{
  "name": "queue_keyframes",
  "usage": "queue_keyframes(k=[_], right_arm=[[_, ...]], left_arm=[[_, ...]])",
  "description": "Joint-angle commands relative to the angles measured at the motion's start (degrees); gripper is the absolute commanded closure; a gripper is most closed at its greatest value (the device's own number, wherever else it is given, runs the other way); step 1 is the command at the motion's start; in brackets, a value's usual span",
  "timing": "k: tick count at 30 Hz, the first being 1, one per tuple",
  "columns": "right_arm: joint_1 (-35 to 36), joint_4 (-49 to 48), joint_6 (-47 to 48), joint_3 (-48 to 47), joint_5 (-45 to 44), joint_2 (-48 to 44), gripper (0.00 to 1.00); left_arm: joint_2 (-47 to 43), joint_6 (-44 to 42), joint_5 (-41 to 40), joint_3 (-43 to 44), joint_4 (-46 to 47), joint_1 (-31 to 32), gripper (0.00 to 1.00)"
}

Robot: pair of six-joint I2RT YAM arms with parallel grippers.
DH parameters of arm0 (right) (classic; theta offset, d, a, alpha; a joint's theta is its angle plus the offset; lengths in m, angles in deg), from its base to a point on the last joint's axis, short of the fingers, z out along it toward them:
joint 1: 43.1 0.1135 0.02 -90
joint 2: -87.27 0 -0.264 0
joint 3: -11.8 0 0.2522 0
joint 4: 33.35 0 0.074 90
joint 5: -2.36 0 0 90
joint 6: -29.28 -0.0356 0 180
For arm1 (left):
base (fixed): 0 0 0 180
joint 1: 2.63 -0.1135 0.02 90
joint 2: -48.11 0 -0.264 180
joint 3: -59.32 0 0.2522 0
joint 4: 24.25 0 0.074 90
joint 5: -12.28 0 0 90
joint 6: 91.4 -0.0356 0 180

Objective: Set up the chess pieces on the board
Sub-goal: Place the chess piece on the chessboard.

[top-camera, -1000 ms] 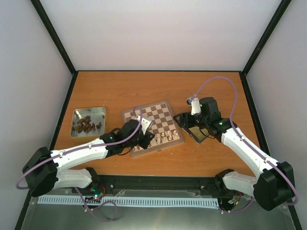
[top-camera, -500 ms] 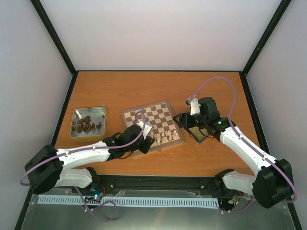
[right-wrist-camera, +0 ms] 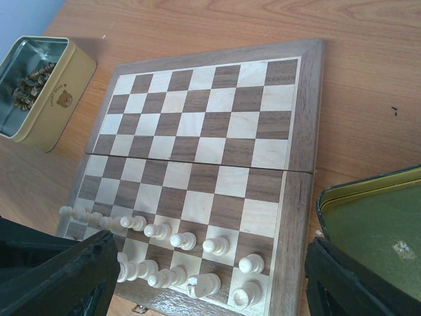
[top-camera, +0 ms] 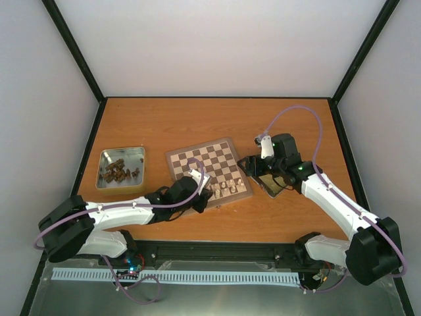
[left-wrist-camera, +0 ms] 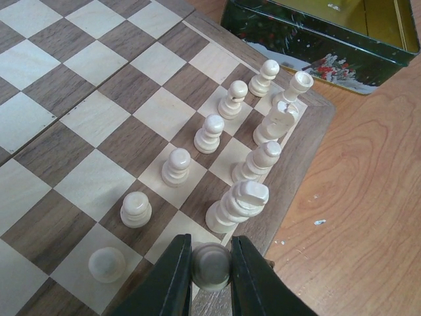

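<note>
1. Grip: left gripper [left-wrist-camera: 210, 263] is clamped on one cream-white chessman [left-wrist-camera: 210, 270]. Its round top shows between the two dark fingers [left-wrist-camera: 172, 280].
2. Held piece sits at the near edge of the chessboard [top-camera: 212, 161], over the last row of squares next to the pale border. Cannot tell whether its foot touches the wood.
3. Obstructions: a tall cream piece [left-wrist-camera: 238, 203] stands just beyond the fingers, close to them but apart. A cream pawn [left-wrist-camera: 106, 264] stands on the square to the other side, also close.
4. Other cream pieces [top-camera: 227, 189] stand upright in two rows along the board's near edge. The pawns are in the row farther in and the taller pieces are in the edge row. The rest of the squares are bare.
5. Left arm lies across the board's near-left corner in the top view and hides that part.
6. Right gripper [top-camera: 258, 170] has its jaws spread wide with nothing between them. It hangs just right of the board, above a green-sided tin [left-wrist-camera: 296, 33].
7. Green-sided tin lies on the table [top-camera: 197, 122] just beside the board's right edge, with its gold inside facing up.
8. Square tin [right-wrist-camera: 66, 99] sits left of the board, well apart, and holds a heap of dark brown chessmen [right-wrist-camera: 29, 82].
</note>
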Motion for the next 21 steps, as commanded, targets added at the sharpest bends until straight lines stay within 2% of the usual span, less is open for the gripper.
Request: queue_keyframes(k=[1,21], right_arm=[[0.3,-0.6,0.0,-0.9,-0.2,0.5,0.23],[0.2,-1.7,-0.7,-1.2,2.2,1.0,0.23]], left_arm=[[0.9,-1.8,-1.3,-0.2,4.0,0.7,0.93],[1.6,-2.9,-1.2,-0.7,4.6,0.7,0.81]])
